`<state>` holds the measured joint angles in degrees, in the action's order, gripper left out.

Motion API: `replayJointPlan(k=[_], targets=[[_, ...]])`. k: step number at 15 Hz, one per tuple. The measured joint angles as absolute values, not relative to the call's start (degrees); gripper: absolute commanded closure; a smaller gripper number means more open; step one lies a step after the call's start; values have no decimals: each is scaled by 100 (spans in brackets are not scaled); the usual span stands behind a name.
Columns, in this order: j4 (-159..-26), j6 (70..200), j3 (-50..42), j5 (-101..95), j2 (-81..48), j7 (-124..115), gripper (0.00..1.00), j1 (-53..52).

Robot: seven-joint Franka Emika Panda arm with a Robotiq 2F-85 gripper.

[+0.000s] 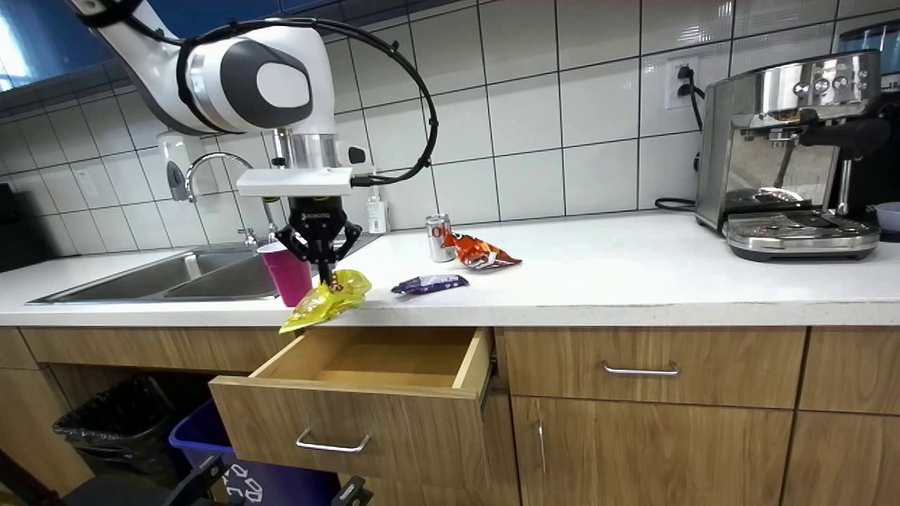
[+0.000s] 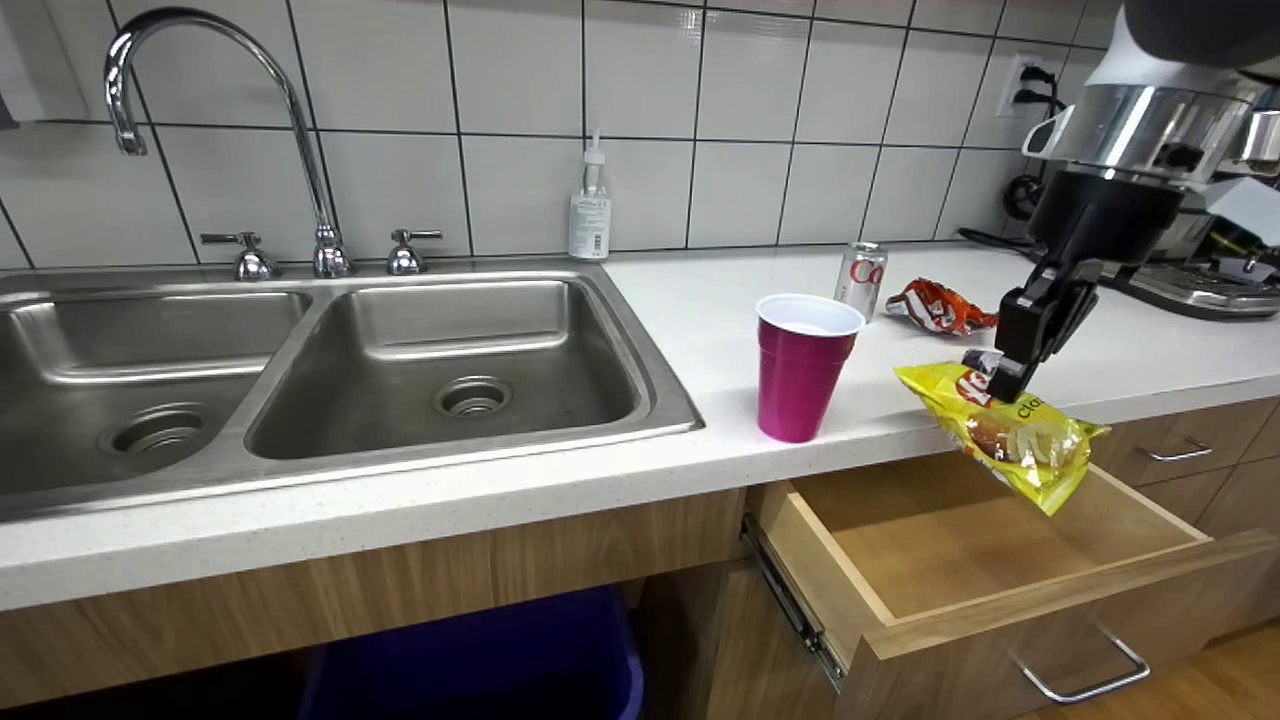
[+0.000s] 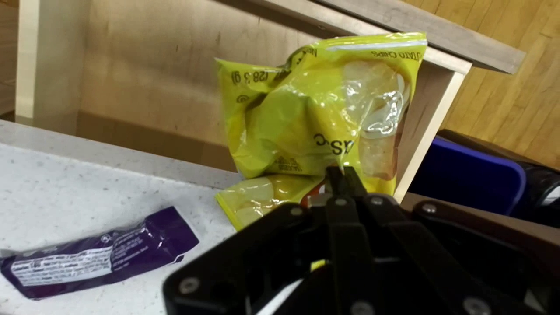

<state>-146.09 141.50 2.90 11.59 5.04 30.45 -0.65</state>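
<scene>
Cup (image 1: 287,277), pink, upright near the front edge of the counter (image 1: 633,281), at left of the group in an exterior view. Next, gripper (image 1: 326,281): clenched on yellow chip bag (image 1: 320,309), which hangs tilted across that edge, partly above the open drawer (image 1: 380,422). Progress, judged: drawer out, bag grasped and raised; release not yet made. Bag glossy, puffed, creased at the pinch. Rightward: purple packet (image 1: 430,284) nearer the front edge; then can (image 1: 439,242) and orange bag (image 1: 485,253), nearer the back edge.
</scene>
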Motion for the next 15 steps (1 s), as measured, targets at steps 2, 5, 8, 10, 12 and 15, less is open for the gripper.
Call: replayJointPlan(k=[2, 5, 8, 10, 12, 15], targets=[[-14723, 14150, 257, 1130, 553, 3045, 100, -87], [-14841, 14150, 174, 957, 583, 3047, 100, -92], [-14903, 14147, 77, 550, 583, 3104, 100, -92], [-14931, 14141, 38, 292, 583, 3233, 100, -92], [-14948, 14138, 12, 103, 579, 3385, 100, -92], [-14951, 14139, 1, -93, 545, 3759, 100, -93]])
